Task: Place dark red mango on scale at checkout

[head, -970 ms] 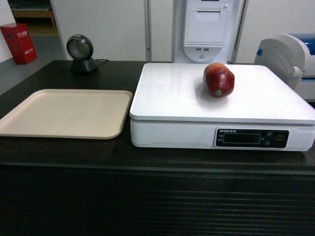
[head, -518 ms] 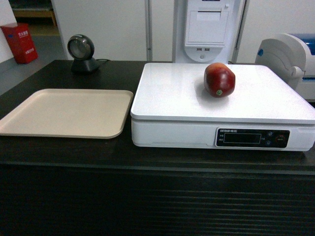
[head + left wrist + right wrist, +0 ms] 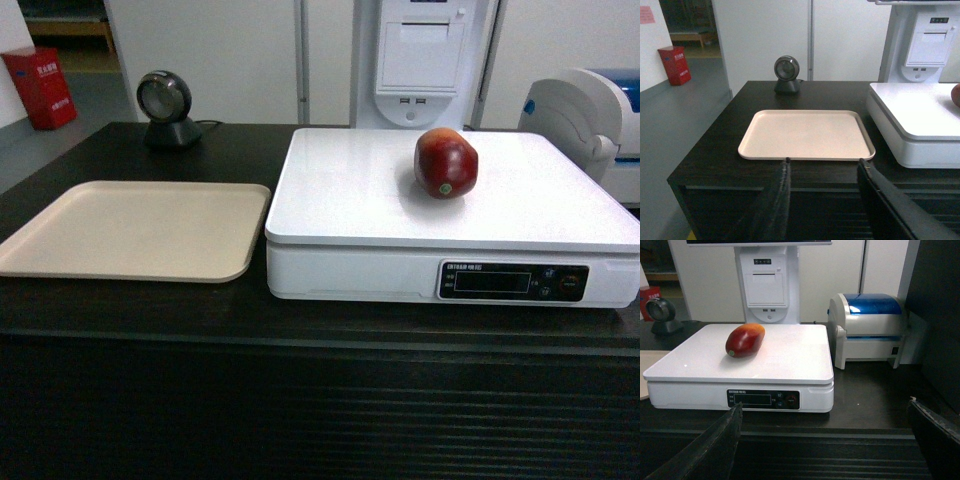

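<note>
The dark red mango (image 3: 446, 163) lies on its side on the scale (image 3: 350, 200), toward the back and a little right of the platform's middle, with bare white platform all around it and well in from every edge. The scale sits on the checkout (image 3: 300, 400), its display strip facing front. Left of it, just beside its edge, lies a beige tray (image 3: 130, 230). A round scanner (image 3: 165, 108) stands at the back left, and a white-and-blue printer (image 3: 870, 327) stands right of the scale. The left gripper (image 3: 822, 200) hangs low before the counter front, jaws apart. The right gripper (image 3: 825, 440) looks spread wide too, though only dark finger edges show.
</note>
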Controlling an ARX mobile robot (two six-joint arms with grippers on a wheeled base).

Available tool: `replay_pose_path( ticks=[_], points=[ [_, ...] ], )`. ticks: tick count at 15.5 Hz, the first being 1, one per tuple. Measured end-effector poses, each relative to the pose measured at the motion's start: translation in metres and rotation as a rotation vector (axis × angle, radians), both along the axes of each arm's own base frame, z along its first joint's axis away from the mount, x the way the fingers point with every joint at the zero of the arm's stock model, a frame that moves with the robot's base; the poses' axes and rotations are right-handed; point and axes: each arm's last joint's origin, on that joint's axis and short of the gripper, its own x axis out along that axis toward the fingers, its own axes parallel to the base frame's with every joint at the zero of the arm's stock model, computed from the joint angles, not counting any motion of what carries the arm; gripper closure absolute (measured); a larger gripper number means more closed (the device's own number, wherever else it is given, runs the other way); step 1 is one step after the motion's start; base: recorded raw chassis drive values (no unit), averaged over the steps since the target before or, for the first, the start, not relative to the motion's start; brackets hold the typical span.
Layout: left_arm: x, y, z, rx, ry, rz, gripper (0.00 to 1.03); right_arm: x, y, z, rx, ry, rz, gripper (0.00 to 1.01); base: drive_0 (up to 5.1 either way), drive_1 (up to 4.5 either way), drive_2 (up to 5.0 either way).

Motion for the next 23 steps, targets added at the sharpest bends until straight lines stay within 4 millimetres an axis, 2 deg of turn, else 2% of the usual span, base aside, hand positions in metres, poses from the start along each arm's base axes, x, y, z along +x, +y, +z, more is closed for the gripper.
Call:
replay_pose_path(
  ticks=[4, 5, 6, 23],
  points=[
    [0.0, 0.0, 0.0, 0.0, 0.0, 0.0, 0.11, 0.0, 0.0, 0.0, 0.0, 0.0, 0.0, 0.03, 0.0, 0.0, 0.0],
    [0.0, 0.0, 0.0, 0.001, 0.0, 0.0, 0.03, 0.0, 0.0, 0.0, 0.0, 0.0, 0.0, 0.03, 0.0, 0.0, 0.0],
    [0.0, 0.0, 0.0, 0.001, 0.0, 0.0, 0.05, 0.0, 0.0, 0.0, 0.0, 0.0, 0.0, 0.03, 0.0, 0.0, 0.0],
    [0.0, 0.0, 0.0, 0.001, 0.0, 0.0, 0.05, 0.0, 0.0, 0.0001, 0.0, -0.001, 0.0, 0.03, 0.0, 0.0, 0.0]
  ],
)
